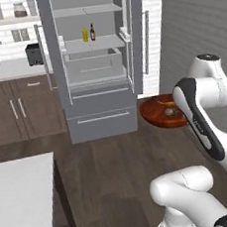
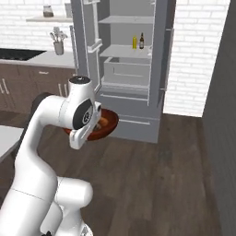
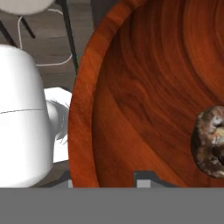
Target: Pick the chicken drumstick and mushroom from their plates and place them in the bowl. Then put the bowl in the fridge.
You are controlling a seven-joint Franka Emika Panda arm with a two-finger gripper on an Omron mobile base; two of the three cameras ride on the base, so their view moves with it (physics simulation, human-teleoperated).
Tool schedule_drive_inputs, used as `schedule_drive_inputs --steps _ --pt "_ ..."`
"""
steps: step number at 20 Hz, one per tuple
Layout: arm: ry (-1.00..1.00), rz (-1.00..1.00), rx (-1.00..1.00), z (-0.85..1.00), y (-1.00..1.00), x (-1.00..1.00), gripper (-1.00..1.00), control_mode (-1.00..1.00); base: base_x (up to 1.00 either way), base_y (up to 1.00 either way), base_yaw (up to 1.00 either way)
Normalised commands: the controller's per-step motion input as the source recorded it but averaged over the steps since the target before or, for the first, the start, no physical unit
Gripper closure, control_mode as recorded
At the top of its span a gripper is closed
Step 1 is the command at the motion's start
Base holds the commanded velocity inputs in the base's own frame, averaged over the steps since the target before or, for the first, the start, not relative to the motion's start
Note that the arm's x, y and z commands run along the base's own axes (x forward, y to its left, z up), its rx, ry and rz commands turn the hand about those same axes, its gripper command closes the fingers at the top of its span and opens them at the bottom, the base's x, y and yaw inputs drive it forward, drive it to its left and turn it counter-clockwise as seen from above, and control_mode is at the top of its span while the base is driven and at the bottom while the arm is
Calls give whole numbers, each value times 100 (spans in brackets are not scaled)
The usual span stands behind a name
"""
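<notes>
Before the open fridge (image 1: 92,63), bowl (image 1: 158,114) aloft with mushroom (image 3: 212,142), pincer (image 3: 105,179) gripping its rim.

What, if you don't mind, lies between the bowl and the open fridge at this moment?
Bare dark wood floor only. In both base views the bowl hangs in the air, short of the fridge, with nothing standing in between.

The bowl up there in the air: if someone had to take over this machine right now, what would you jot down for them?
Gripper: at the rim of the bowl, which hangs in the air on the arm; the fingertips are in view, and they hold it by the rim.
Bowl: in front of the fridge, whose doors stand open.
Mushroom: in the bowl. Drumstick: an orange piece in the bowl looks like it.
Done: both foods loaded, bowl lifted, fridge open.
Left: set the bowl inside the fridge, probably on a shelf, and let go.
</notes>
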Motion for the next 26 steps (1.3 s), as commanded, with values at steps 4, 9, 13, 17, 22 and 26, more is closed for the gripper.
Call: schedule_drive_inputs --steps 4,9,13,17,22,26 --pt "0 0 0 0 0 0 100 100 100 21 -3" --pt "0 0 0 0 0 0 100 100 100 16 0" --pt "0 0 0 0 0 0 100 100 90 38 0" --pt "0 0 0 0 0 0 100 100 77 31 0" --pt "0 0 0 0 0 0 100 100 69 29 0" --pt "0 0 0 0 0 0 100 100 68 19 0"
